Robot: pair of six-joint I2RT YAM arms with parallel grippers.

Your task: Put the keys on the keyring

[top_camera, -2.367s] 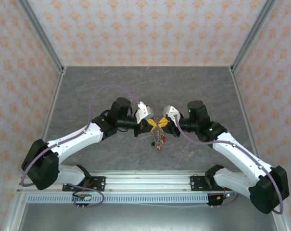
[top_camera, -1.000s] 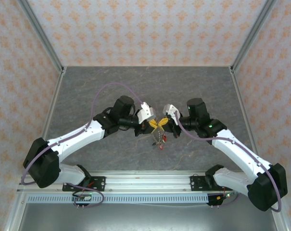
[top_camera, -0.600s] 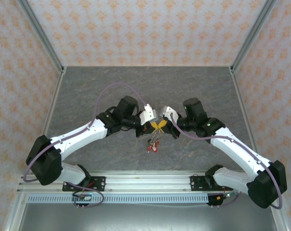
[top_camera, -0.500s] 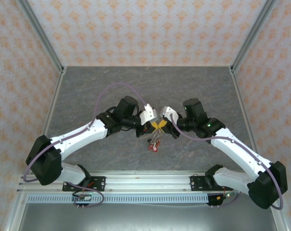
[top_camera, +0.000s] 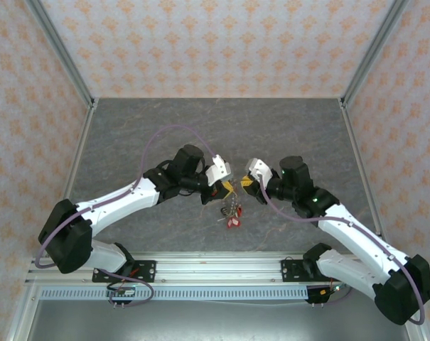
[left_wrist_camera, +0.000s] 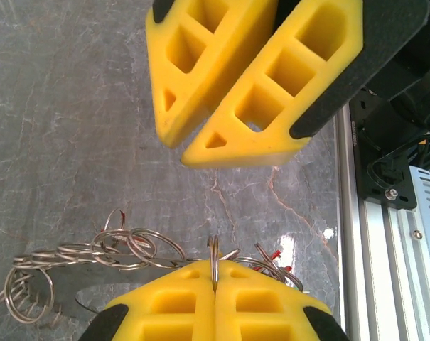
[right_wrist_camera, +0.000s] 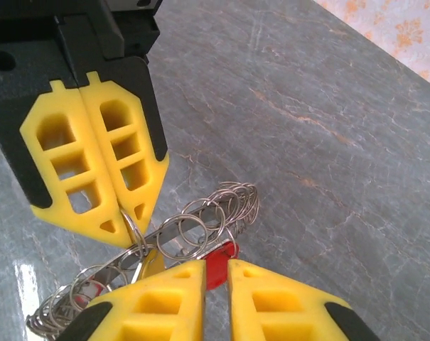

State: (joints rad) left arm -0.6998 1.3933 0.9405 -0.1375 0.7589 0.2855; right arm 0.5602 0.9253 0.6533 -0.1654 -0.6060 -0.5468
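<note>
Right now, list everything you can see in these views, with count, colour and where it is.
keyring: one bunch of linked rings, silver, hanging from the left tool.
keys: several, count unclear, red heads, at the bunch's free end.
table: one, grey marbled, under everything.
walls: three, pale with orange pattern, around the table.
rail: one, silver, along the near edge.
left tool: one, yellow fingers, shut on a ring.
right tool: one, yellow fingers, slightly open, beside the bunch.

White left arm [top_camera: 119, 201] and right arm [top_camera: 357, 238], black joints, purple cables [top_camera: 175, 128] along each, yellow hollow-celled fingers [left_wrist_camera: 190, 277], black finger backs
</note>
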